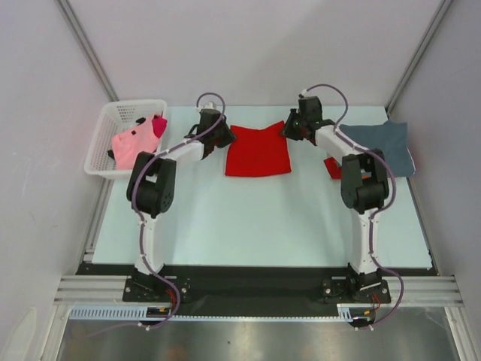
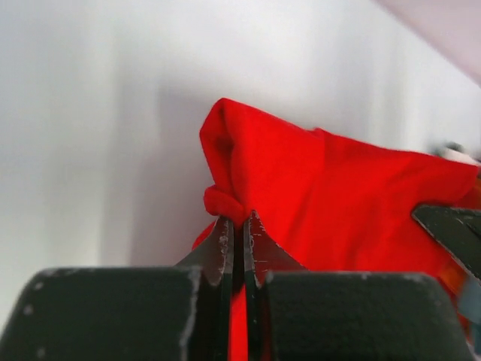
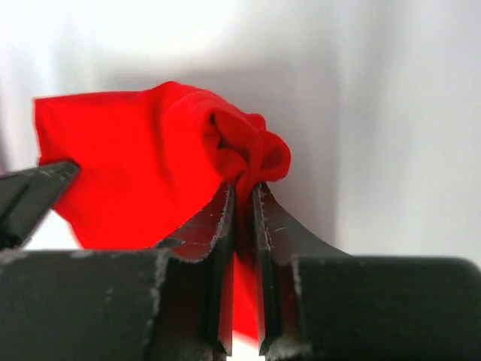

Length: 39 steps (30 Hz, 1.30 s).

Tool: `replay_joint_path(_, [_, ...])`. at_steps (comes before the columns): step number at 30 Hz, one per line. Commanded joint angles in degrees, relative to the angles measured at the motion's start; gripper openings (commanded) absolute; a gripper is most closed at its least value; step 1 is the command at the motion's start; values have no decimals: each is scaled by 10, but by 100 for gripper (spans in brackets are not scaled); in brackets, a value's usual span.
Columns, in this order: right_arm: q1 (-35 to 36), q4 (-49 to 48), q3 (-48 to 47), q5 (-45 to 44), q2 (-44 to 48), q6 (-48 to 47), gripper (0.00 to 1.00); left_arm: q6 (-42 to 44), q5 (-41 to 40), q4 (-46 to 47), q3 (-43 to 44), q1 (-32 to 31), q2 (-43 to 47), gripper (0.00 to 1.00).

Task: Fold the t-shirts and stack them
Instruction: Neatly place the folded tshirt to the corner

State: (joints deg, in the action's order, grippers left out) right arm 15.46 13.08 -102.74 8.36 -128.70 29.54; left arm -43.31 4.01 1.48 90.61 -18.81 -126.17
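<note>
Left hand (image 1: 218,134) is pinched tight on the far-left corner of the red t-shirt (image 1: 258,150), right hand (image 1: 295,128) same deal on the far-right corner, cloth bunched in the grip in both wrist views. Shirt's folded into a near-square held up between the hands, slightly longer 9-to-3, spreading toward 4 o'clock from the left hand and 8 o'clock from the right. Collar and sleeves can't be made out. Right arm (image 1: 361,180) covers part of the grey-blue t-shirt (image 1: 379,145) at 3 o'clock.
</note>
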Motion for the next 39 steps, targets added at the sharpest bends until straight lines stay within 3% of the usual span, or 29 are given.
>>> replay_joint_path(1, [-7, -10, 42, -11, 140, -27, 0, 17, -23, 47, -22, -46, 124, 0])
replay_joint_path(10, [-130, 54, 172, -4, 402, 7, 0, 1, -55, 67, -26, -154, 243, 0])
replay_joint_path(16, [-274, 134, 169, 6, 500, 2, 0, -20, -45, 67, 88, -231, 181, 0])
replay_joint_path(25, [-431, 162, 158, 47, 497, -6, 0, -77, -26, 82, 339, -310, -30, 0])
replay_joint_path(31, [-479, 157, 149, 57, 454, -8, 0, -121, -37, 136, 421, -338, -130, 0])
replay_joint_path(39, [-484, 136, 121, 47, 368, 3, 0, -164, -88, 217, 445, -345, -197, 0])
